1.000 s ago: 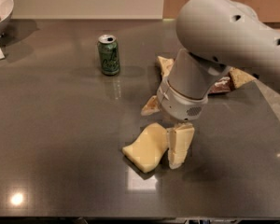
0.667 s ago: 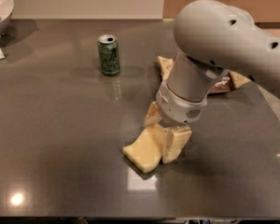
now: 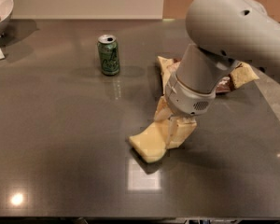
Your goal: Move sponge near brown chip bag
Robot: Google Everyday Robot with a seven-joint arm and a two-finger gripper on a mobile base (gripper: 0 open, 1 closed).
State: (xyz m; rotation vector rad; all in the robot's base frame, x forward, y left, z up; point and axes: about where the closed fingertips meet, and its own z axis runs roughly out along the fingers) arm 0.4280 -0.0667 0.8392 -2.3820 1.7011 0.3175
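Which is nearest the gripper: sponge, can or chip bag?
The pale yellow sponge, right at the gripper; green can and brown chip bag lie farther back.

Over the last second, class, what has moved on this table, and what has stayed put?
The gripper has been closing on the right end of the sponge, which has barely moved; a firm grasp cannot be confirmed. The green can and brown chip bag stayed put.
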